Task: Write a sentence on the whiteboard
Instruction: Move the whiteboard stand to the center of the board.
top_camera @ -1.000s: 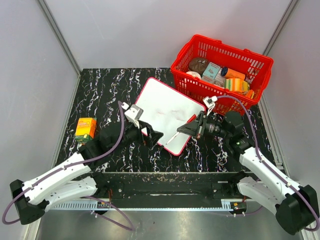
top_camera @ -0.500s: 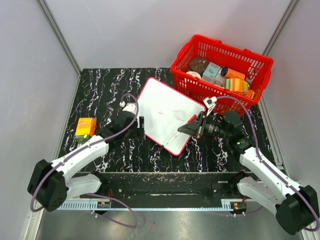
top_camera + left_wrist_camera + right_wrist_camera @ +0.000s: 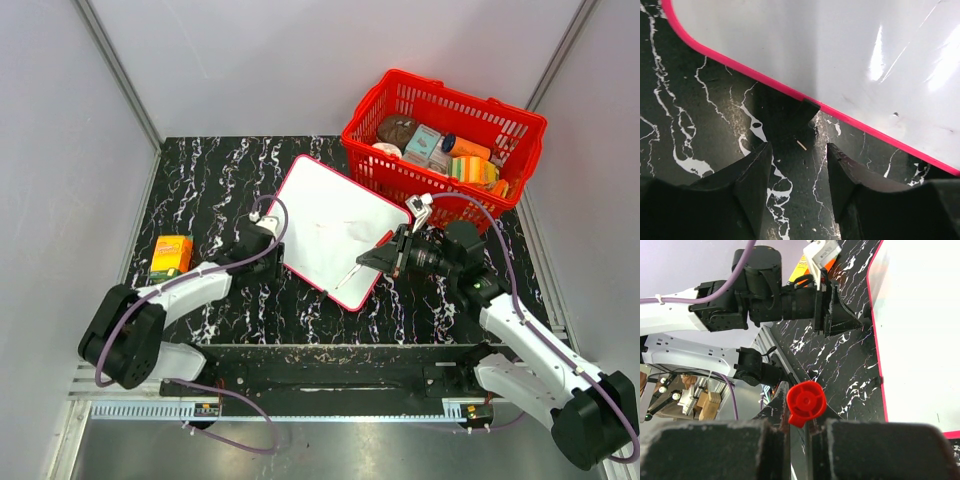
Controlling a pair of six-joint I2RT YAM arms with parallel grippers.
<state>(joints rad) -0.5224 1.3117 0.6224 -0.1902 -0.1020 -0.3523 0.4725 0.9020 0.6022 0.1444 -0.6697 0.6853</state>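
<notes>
The whiteboard [image 3: 335, 215] lies tilted on the black marble table, white with a thin red frame [image 3: 765, 80]. No sentence can be read on it; only faint smudges show near its middle. My left gripper [image 3: 279, 262] sits low at the board's left edge. In the left wrist view the left gripper [image 3: 799, 150] is open, with only bare table between its fingers [image 3: 757, 170] and the frame just ahead. My right gripper [image 3: 385, 256] is shut on a marker [image 3: 346, 273] angled down over the board's near corner. The marker's red end [image 3: 806, 402] pokes up between the fingers.
A red basket [image 3: 520, 125] full of groceries stands at the back right, touching the board's far corner. An orange box [image 3: 172, 255] stands on the table at the left. Grey walls close in the table on three sides.
The left arm has dropped and pulled back to the board's left edge, and its jaws have narrowed. The right arm and the marker have stayed put.
</notes>
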